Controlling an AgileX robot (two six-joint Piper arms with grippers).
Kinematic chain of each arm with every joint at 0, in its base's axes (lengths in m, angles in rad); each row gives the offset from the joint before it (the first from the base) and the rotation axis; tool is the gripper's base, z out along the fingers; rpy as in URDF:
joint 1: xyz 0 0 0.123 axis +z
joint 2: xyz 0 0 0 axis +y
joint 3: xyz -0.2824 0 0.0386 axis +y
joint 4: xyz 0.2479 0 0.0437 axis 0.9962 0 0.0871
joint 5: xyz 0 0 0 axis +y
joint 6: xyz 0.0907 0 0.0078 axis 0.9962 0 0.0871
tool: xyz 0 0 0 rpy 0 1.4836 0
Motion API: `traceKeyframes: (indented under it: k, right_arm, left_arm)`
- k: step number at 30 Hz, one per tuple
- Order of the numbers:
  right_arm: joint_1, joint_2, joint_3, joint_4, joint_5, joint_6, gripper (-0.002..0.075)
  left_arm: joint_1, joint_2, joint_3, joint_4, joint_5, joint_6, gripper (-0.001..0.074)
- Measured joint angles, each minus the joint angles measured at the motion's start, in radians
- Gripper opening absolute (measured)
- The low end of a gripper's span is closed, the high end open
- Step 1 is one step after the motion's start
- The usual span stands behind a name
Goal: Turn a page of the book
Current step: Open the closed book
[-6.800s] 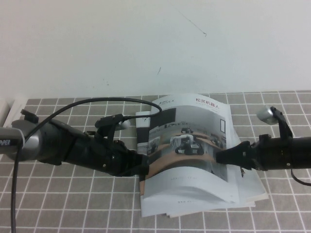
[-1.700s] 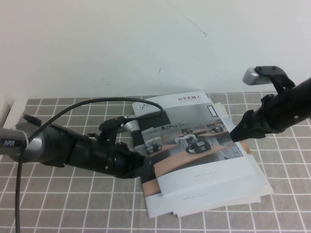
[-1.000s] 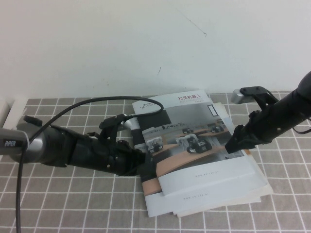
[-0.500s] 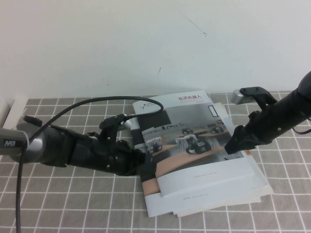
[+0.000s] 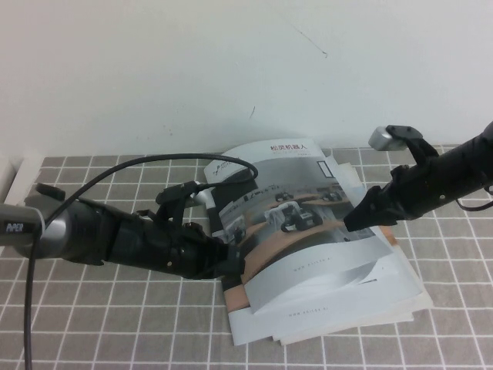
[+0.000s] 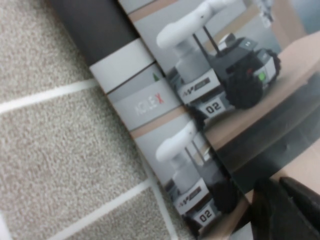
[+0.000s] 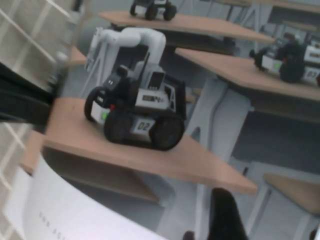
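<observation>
The book (image 5: 296, 231), a thin glossy brochure with a cover photo of robots on wooden desks and a Chinese title, is seen on top of a small stack of same-cover booklets (image 5: 339, 324) on the grey tiled mat (image 5: 115, 308). The stack is a little fanned, so lower edges are shown below and to the right of the book. The cover of the book is bowed upward in the middle, with its right edge raised off the stack, while the spine side is kept low.

The left gripper (image 5: 231, 266) is placed at the left edge of the book, near the lower part of the spine, and the left arm is stretched low over the mat to the left of the book. In the left wrist view a dark fingertip (image 6: 290, 205) is seen lying on the cover (image 6: 215, 85), and the fingers are together.

The right gripper (image 5: 356, 221) is at the right edge of the book, its tip touching the raised cover. In the right wrist view one dark finger (image 7: 225, 215) is seen over the printed desk photo (image 7: 145, 115). This claw is partly apart, not clamped on the cover.

A black cable (image 5: 115, 173) runs in an arc above the left arm to the book's upper left corner.
</observation>
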Motion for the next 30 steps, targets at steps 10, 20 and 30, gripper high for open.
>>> traceKeyframes:
  k: [10,20,30]
  right_arm:
    - [0.002,-0.006,0.000,0.153,0.073,-0.045,0.0389]
    - [0.009,-0.041,-0.066,0.213,0.174,-0.076,0.0389]
    - [0.020,-0.059,-0.132,0.242,0.293,-0.076,0.0388]
  left_arm:
    - [0.000,0.000,0.000,0.000,0.000,0.004,-0.0004]
    - [0.000,0.000,0.000,0.000,0.000,0.004,-0.0004]
    - [0.000,0.001,0.000,-0.004,0.017,0.004,-0.0004]
